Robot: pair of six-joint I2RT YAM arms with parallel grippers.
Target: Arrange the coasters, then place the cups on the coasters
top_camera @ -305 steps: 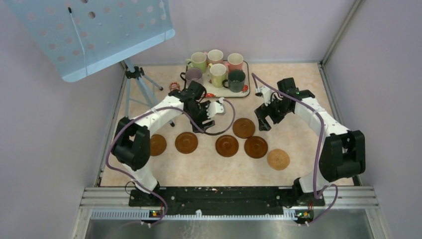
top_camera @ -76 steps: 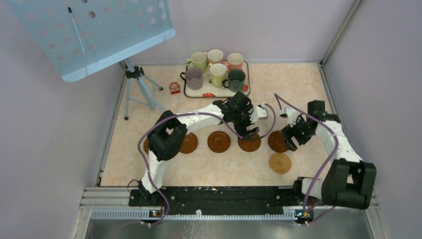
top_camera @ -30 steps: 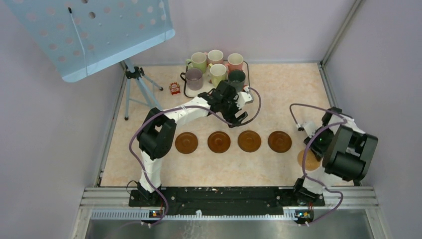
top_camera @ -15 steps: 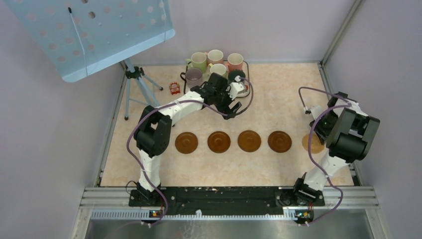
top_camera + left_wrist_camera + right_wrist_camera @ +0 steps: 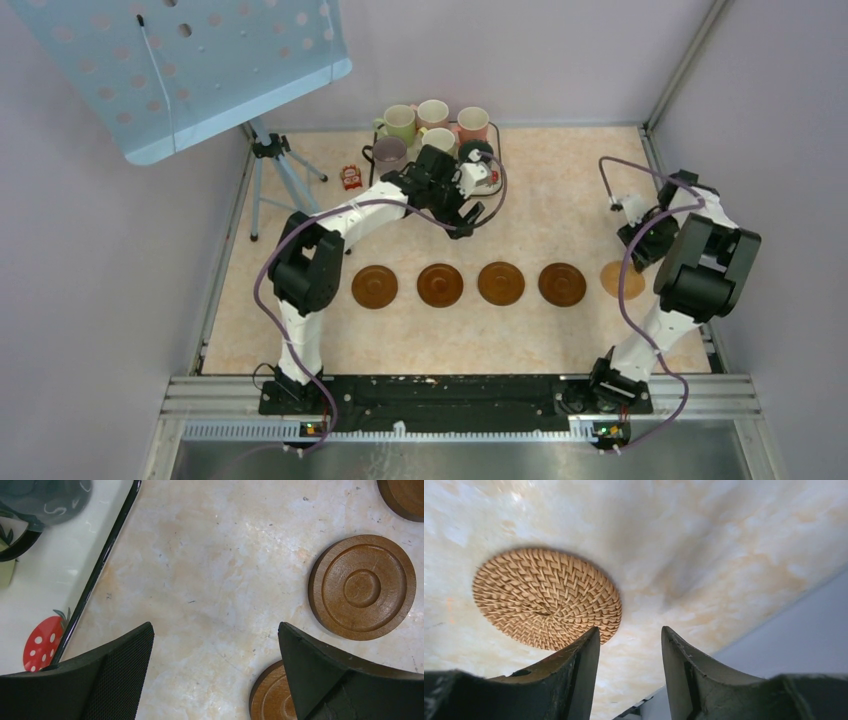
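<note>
Four brown ringed coasters (image 5: 440, 285) lie in a row, and a woven tan coaster (image 5: 612, 279) lies at its right end, crossed by my right arm's cable. The left wrist view has one whole coaster (image 5: 362, 587) and parts of two others. Several cups stand on the strawberry tray (image 5: 497, 135), the dark cup (image 5: 476, 151) nearest my left gripper (image 5: 466, 214). That gripper (image 5: 215, 627) is open wide over bare table beside the tray (image 5: 45, 595). My right gripper (image 5: 629, 630) hangs open and empty just past the tan coaster (image 5: 546, 597).
A light blue perforated stand (image 5: 190, 60) on a tripod (image 5: 275, 170) rises at the back left. A small red object (image 5: 350, 177) lies left of the tray. The grey side wall (image 5: 799, 620) is close to my right gripper.
The tan coaster has slid away from the near edge into line at the row's right end, and my right gripper has drawn back off it. My left gripper has moved back toward the tray.
</note>
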